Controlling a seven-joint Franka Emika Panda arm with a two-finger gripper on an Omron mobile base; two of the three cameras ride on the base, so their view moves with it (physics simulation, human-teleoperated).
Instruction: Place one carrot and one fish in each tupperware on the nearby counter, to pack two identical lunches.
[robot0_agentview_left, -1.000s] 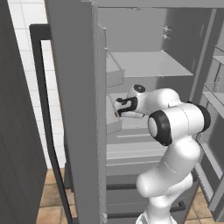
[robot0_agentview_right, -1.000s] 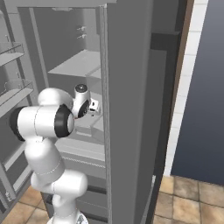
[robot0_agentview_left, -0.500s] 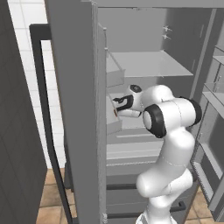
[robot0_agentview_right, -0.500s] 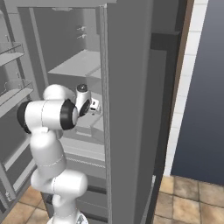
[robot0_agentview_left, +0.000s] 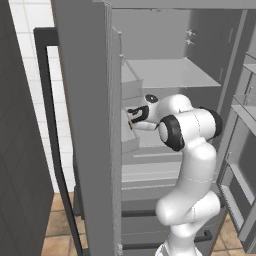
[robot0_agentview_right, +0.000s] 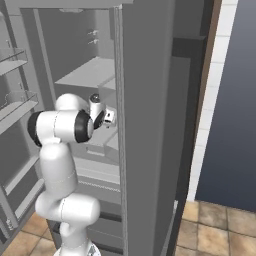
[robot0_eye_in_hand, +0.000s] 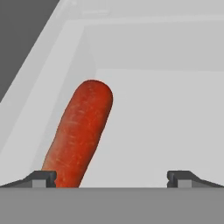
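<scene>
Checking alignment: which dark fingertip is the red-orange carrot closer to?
The fingertip at the hand view's lower left; the red-orange carrot lies beside it, far from the other.

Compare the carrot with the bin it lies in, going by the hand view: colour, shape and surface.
Colour: the carrot is red-orange, the bin pale grey-white.
Shape: the carrot is a rounded, elongated root with a blunt far end; the bin is boxy, with a flat floor and straight walls meeting at corners.
Surface: the carrot is finely speckled; the bin is plain and smooth.
Shared: both sit inside the open fridge, ahead of the open gripper.
</scene>
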